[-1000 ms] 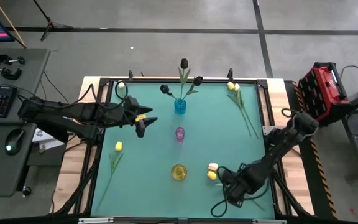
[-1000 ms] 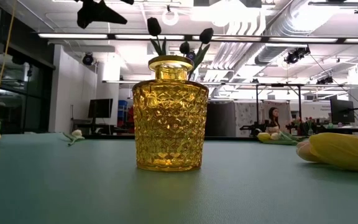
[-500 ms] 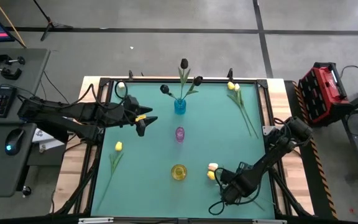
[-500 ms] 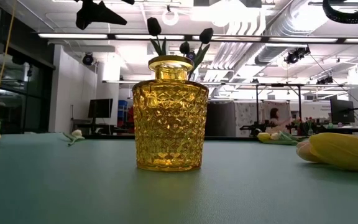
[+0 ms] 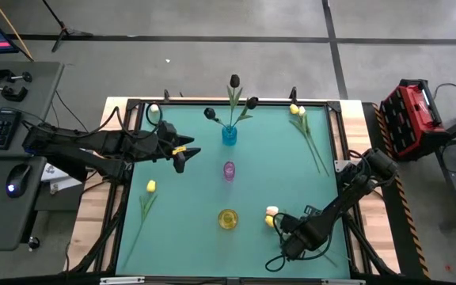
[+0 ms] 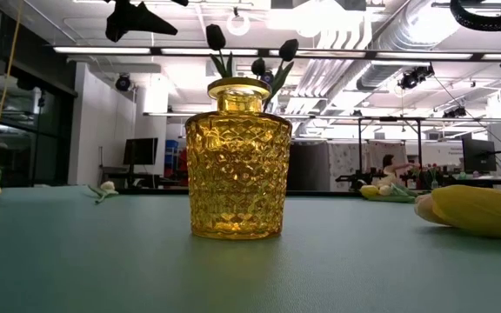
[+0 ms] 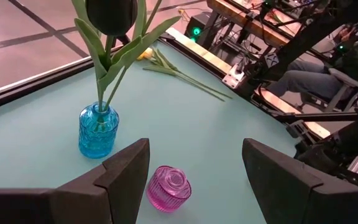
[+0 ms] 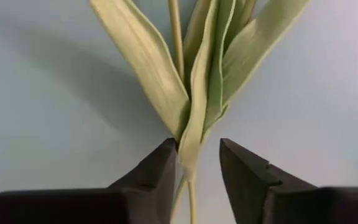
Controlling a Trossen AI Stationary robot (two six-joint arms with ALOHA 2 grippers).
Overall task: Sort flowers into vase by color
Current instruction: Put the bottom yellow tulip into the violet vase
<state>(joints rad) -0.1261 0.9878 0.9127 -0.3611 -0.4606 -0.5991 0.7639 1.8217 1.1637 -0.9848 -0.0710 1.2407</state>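
Note:
Two tulips lie near the table's near right: a yellow head [image 5: 269, 222] and a peach head [image 5: 272, 210]. Their green leaves and stems [image 8: 194, 93] run under my right gripper [image 8: 199, 155], which points down with its fingers open narrowly on either side of the leaf base. Black tulips stand in the blue vase [image 5: 229, 134]. The pink vase [image 5: 229, 169] and the yellow vase [image 5: 228, 219] hold nothing. My left gripper [image 5: 182, 155] hangs open above the table's left part, clear of everything. My right gripper comes from above, its fingers across the stems. One finger [image 8: 160, 165] lies against the folded leaf base [image 8: 190, 152], where the leaves join the stems. The other finger stands a little apart from it. The tulips lie flat on the table.
A yellow tulip [image 5: 147, 198] lies on the table's left part and two more [image 5: 307, 134] at the far right. A red case [image 5: 412, 115] sits beyond the right edge. Bare table lies between the vases and the left tulip.
My right arm has sunk toward the stems of the two tulips at the near right; its dark body now shows in the low view's upper right corner.

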